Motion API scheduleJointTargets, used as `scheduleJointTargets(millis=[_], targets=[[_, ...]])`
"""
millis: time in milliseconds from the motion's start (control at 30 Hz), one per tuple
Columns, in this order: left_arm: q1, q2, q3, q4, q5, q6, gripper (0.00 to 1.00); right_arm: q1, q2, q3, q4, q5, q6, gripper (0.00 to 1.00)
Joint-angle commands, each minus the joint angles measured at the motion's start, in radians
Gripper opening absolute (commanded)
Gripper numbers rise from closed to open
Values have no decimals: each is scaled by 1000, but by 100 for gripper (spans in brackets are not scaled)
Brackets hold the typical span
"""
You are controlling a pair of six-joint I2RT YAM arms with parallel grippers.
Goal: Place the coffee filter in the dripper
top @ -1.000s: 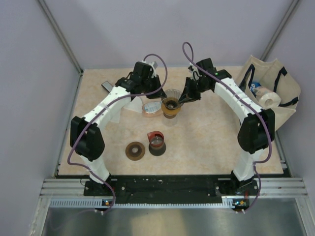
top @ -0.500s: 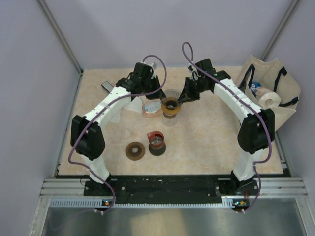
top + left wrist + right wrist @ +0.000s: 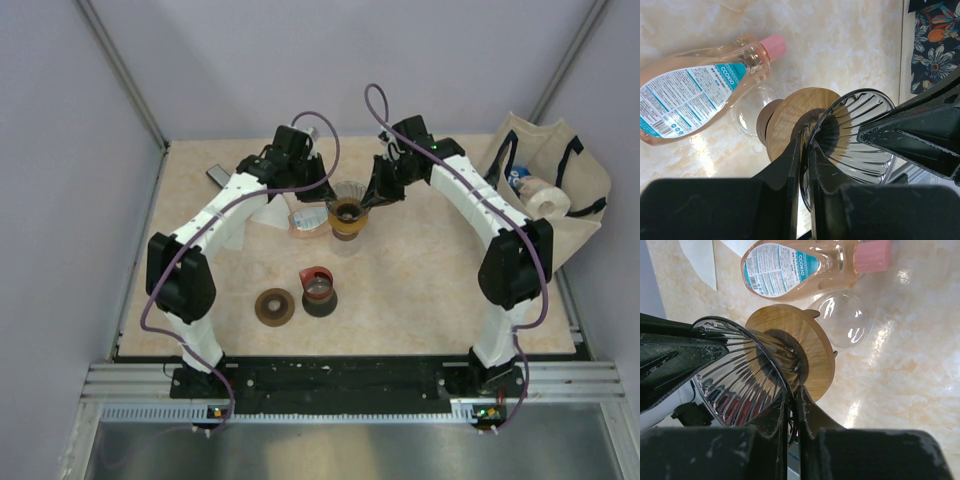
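The dripper (image 3: 348,208) is a ribbed glass cone (image 3: 855,131) with a round wooden collar (image 3: 807,342). Both grippers hold it by the glass rim at the back middle of the table. My left gripper (image 3: 327,190) (image 3: 806,150) is shut on the rim's left side. Opposite it, my right gripper (image 3: 374,193) (image 3: 791,396) is shut on the right side. The cone (image 3: 740,375) has nothing inside. The coffee filter (image 3: 699,260), a white paper piece, lies flat on the table beyond the bottle.
A pink-capped bottle (image 3: 307,222) (image 3: 700,95) lies on its side just left of the dripper, beside a clear glass dome (image 3: 751,107) (image 3: 842,320). Nearer the front stand a red cup on a black base (image 3: 318,290) and a brown disc (image 3: 274,306). A cloth bag (image 3: 545,185) sits at the right.
Both grippers and the dripper between them have hardly moved. Both grips are unchanged.
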Motion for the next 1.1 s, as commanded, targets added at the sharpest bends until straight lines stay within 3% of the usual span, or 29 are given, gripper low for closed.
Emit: scheduleJointTargets(millis=[0,200,500,700,967,1067], targets=[[9,87,-26,-191,-79,22,1,37,74,16,-83,113,-79,3],[6,91,15,-186,-47,26,4,46,89,86,-103,106,-71,6],[7,79,60,-186,-15,40,12,48,83,154,-115,97,-79,21],[6,76,92,-181,3,48,23,48,88,223,-117,104,-72,25],[4,62,135,-186,28,63,39,48,83,274,-115,123,-69,43],[3,56,158,-188,30,68,44,48,76,295,-118,138,-72,57]])
